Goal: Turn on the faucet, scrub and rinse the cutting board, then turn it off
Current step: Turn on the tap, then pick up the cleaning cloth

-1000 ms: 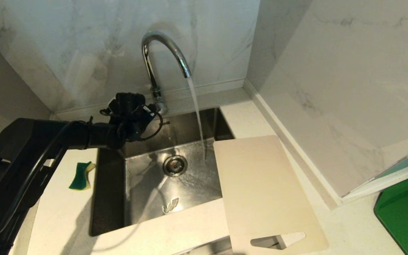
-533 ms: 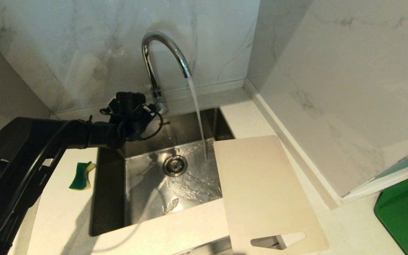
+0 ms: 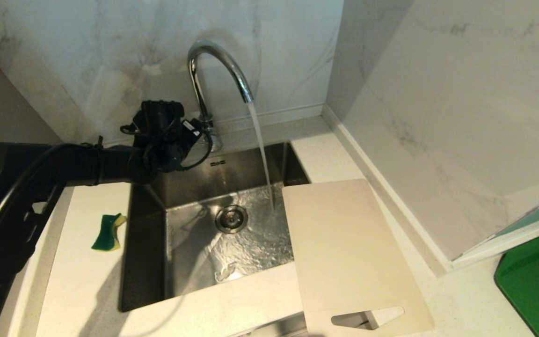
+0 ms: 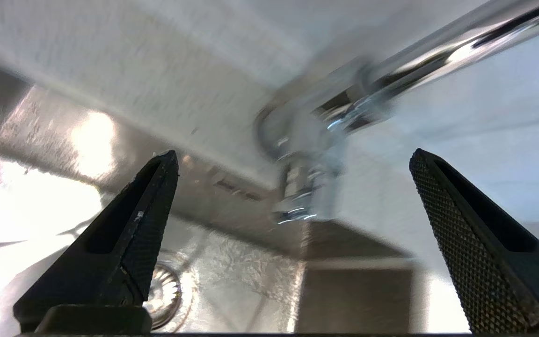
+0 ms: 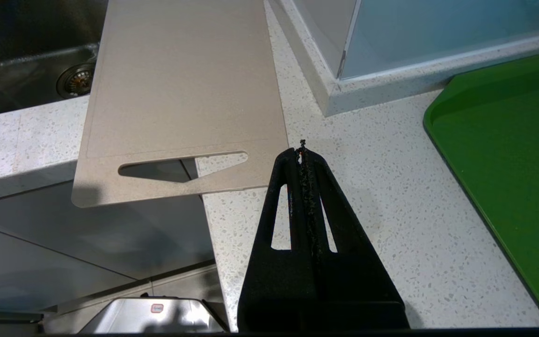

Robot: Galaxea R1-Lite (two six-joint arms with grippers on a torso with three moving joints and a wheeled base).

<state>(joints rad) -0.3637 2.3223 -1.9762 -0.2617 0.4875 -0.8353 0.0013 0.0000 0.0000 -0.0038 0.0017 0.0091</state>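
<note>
Chrome faucet (image 3: pixel 215 70) runs water into the steel sink (image 3: pixel 148 262). Left gripper (image 4: pixel 293 157) beside its base, jaws spread wide, holding nothing. Cutting board (image 3: pixel 344 248) bridges the sink's right rim and counter. Green sponge (image 3: pixel 107 232) lies left; green board (image 3: pixel 538 281) far right. Right gripper (image 5: pixel 303 152) closed, empty, above the counter.
</note>
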